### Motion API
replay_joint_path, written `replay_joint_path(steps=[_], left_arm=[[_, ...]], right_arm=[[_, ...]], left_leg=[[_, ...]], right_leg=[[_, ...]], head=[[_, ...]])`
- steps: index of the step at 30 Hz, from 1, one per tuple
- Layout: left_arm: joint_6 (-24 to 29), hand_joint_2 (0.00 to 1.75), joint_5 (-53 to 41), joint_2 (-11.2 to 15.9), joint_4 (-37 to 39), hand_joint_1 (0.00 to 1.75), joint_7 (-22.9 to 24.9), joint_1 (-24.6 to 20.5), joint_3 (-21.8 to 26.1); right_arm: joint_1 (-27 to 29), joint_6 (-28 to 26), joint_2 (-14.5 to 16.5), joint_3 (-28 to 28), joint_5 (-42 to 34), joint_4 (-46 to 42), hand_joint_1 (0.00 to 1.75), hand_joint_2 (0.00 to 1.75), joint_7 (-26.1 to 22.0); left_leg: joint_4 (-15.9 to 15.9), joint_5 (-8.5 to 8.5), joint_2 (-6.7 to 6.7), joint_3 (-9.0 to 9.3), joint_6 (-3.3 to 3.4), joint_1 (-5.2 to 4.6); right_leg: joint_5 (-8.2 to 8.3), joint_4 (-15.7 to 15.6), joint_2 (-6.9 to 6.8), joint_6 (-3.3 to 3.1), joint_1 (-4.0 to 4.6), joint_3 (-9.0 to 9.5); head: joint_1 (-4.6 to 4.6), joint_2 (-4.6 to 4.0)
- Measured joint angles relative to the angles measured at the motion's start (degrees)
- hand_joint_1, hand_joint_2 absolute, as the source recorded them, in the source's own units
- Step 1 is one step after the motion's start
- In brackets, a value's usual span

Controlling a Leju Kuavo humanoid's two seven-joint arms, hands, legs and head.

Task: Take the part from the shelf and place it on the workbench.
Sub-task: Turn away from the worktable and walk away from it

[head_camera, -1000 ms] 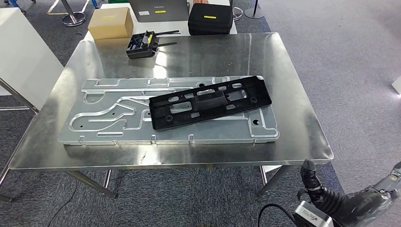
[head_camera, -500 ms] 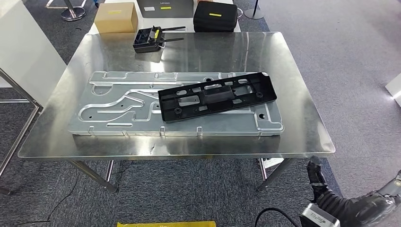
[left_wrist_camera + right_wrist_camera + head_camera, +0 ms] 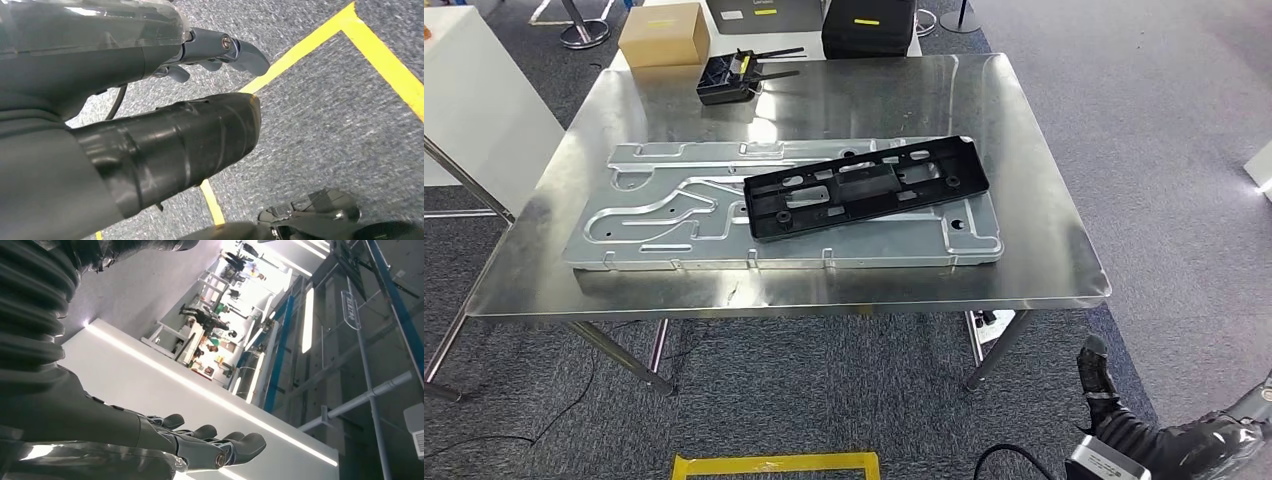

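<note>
Part: long black plastic piece lying flat and askew on the embossed metal plate — on the steel surface.
Left hand: empty, fingers loosely apart, above carpet.
Right hand: empty — fingers extended, apart.

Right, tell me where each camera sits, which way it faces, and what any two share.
Head view: high on the body, facing forward and down at the metal table and black part; right arm low right.
Left wrist view: behind the left robot hand, facing grey carpet and yellow tape.
Right wrist view: behind the right robot hand, facing a white panel and hall beyond.
Shared: head and left wrist views both show carpet with yellow tape.
</note>
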Motion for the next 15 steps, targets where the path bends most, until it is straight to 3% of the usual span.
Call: replay_joint_path(steps=[2,4,7,9,11,12,13,14,15], left_arm=[[0.02,0.00,-0.01,0.00,-0.01,0.00,0.01,-0.14,0.00],[0.05,0.00,-0.05,0.00,0.00,0.00,0.01,-0.21,0.00],[0.07,0.00,-0.26,-0.09,0.01,0.00,0.08,-0.02,0.00],[0.10,0.00,-0.50,-0.27,0.01,0.00,0.11,-0.06,0.00],[0.14,0.00,-0.73,-0.43,0.01,0.00,0.11,-0.07,0.00],[0.15,0.00,-0.80,-0.49,0.01,0.00,0.12,-0.02,0.00],[0.16,0.00,-0.82,-0.53,0.01,0.00,0.13,0.04,0.00],[0.16,0.00,-0.84,-0.58,0.01,0.00,0.14,0.08,0.00],[0.17,0.00,-0.85,-0.64,0.01,0.00,0.16,0.08,0.00]], right_arm=[[0.14,0.00,0.04,-0.01,-0.04,-0.20,0.00,1.75,0.00],[0.20,0.00,0.05,-0.03,-0.08,-0.30,0.00,1.75,0.00],[0.75,0.00,0.08,-0.15,-0.50,-0.63,0.00,1.75,0.00],[1.47,0.00,0.11,-0.42,-1.09,-1.11,0.00,1.75,0.00],[2.27,0.00,0.11,-0.77,-1.51,-1.48,0.00,1.75,0.00],[2.67,0.00,0.11,-0.91,-1.63,-1.61,0.00,1.75,0.00],[3.06,0.00,0.11,-1.01,-1.72,-1.73,0.00,1.75,0.00],[3.36,0.00,0.11,-1.09,-1.81,-1.89,0.00,1.75,0.00],[3.56,0.00,0.11,-1.15,-1.90,-2.06,0.00,1.75,0.00]], left_leg=[[-8.12,2.23,-0.02,4.84,0.64,-0.19],[-11.34,2.78,-0.04,6.33,1.28,-0.53],[-11.72,4.00,0.08,5.94,2.28,-0.50],[-12.14,5.11,0.29,5.33,3.16,-0.25],[-11.99,5.86,0.37,4.20,3.58,-0.34],[-11.84,6.17,0.39,3.60,3.57,-0.37],[-11.67,6.45,0.39,3.02,3.52,-0.39],[-11.46,6.69,0.39,2.51,3.43,-0.39],[-11.20,6.87,0.38,2.07,3.31,-0.39]], right_leg=[[0.47,0.16,0.01,0.46,0.08,-0.36],[0.96,0.18,-0.04,1.16,0.11,-0.53],[1.08,0.43,0.00,2.23,-0.02,-0.80],[-2.19,4.03,0.14,2.78,-0.10,-2.28],[-7.21,11.19,0.20,3.21,-0.17,-4.78],[-8.74,14.16,0.20,3.35,-0.18,-5.56],[-9.19,15.44,0.19,3.43,-0.19,-5.50],[-8.54,14.44,0.18,3.44,-0.21,-4.24],[-7.18,11.36,0.17,3.35,-0.23,-1.93]], head=[[0.01,0.00],[0.02,0.00],[0.05,0.00],[0.13,0.00],[0.19,0.00],[0.19,0.00],[0.19,0.00],[0.19,0.00],[0.18,0.00]])
